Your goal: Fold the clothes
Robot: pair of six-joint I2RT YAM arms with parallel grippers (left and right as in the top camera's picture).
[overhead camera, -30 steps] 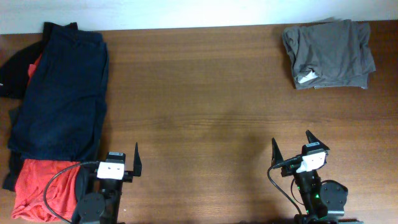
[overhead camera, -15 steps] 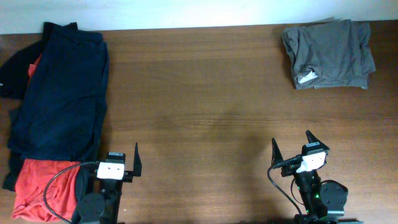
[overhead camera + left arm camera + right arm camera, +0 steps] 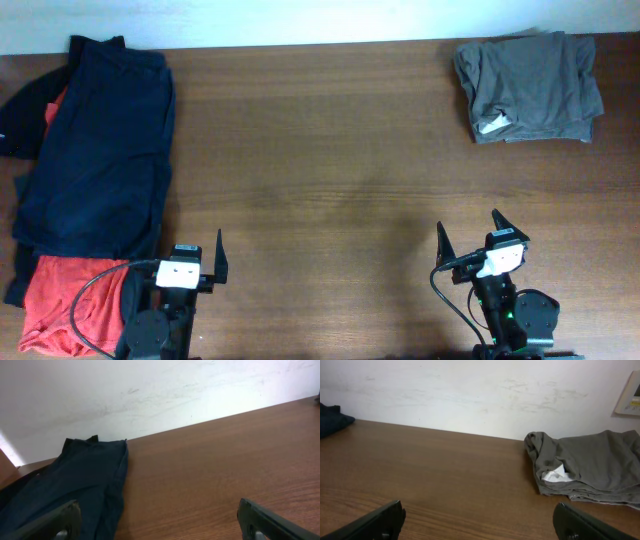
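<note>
The grey-olive shorts (image 3: 528,87) lie folded into a compact bundle at the table's far right corner, a white label showing at the front left. They also show in the right wrist view (image 3: 590,467), far ahead to the right. My left gripper (image 3: 197,262) is open and empty near the front edge at the left; in its wrist view (image 3: 157,520) only wood and navy cloth lie ahead. My right gripper (image 3: 470,236) is open and empty near the front edge at the right, over bare wood (image 3: 477,520).
A large navy-blue garment (image 3: 100,150) lies along the left side of the table, also in the left wrist view (image 3: 75,480). An orange-red garment (image 3: 65,300) sticks out under it at the front left. A white wall runs behind the table.
</note>
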